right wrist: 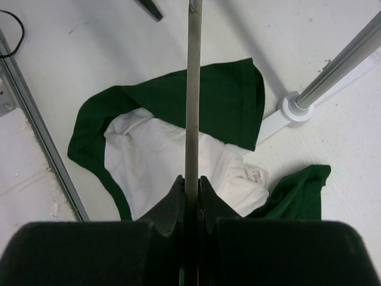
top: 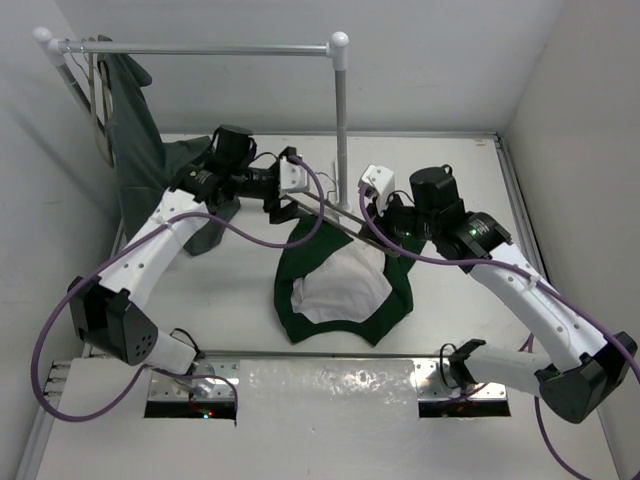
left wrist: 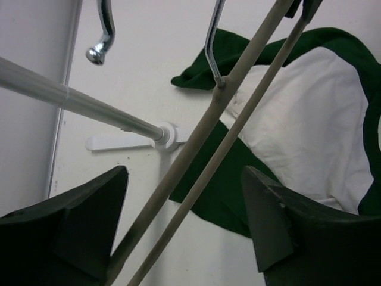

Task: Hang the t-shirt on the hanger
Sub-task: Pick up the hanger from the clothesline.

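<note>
Right gripper (right wrist: 191, 189) is clamped tight on one bar of the hanger (right wrist: 191, 89), held up just in front of the rack post (top: 342, 130). Left gripper (left wrist: 184, 177) stands spread, both hanger bars running between its fingers. The t-shirt (top: 340, 285) lies crumpled on the table (top: 230, 300) under the hanger, near the post's foot, white panel up.

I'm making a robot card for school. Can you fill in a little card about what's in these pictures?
t-shirt: dark green with a white panel, crumpled on the table
hanger: held in the air over the t-shirt, not in it
right gripper: shut on one hanger bar
left gripper: open, hanger bars pass between its fingers
rack: at the back, a grey-green garment hangs on it
</note>
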